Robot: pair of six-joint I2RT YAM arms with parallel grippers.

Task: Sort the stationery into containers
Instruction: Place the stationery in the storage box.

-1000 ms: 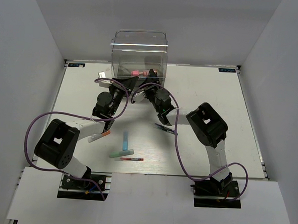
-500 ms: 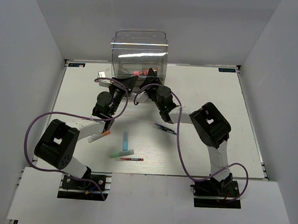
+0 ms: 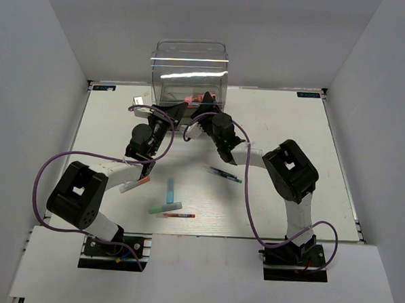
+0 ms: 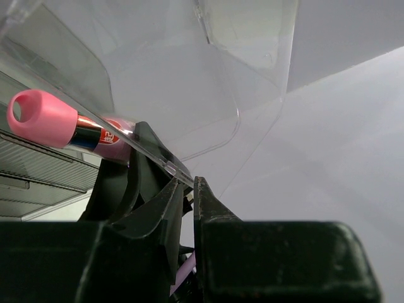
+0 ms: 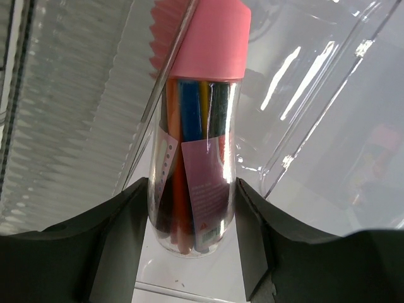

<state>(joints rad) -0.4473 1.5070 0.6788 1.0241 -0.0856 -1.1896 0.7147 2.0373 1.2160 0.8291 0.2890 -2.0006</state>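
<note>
Step rn: dropping off a fat clear tube with a pink cap (image 5: pixel 197 126), stuffed w/ coloured pens. Right claw (image 5: pixel 189 196) is clamped on the tube's lower half, cap pointing away from the claw, right up against the tall clear plastic box (image 3: pixel 190 66) in front of it. Left claw (image 4: pixel 187 189) is pinched nearly closed on a thin clear edge of that box, w/ the tube showing thru the plastic up-left of its fingers. Imo it's steadying the box while the other side loads. Can't tell if the tube is fully inside.

Next move prob needs: ease fwd, let go, back out straight w/o snagging plastic.

Behind both claws on the white desk (image 3: pixel 290 163), not sorted yet: light blue marker (image 3: pixel 170 190), teal-green marker (image 3: pixel 165 208), thin red pen (image 3: pixel 179 215), thin dark pens (image 3: pixel 225 174).
</note>
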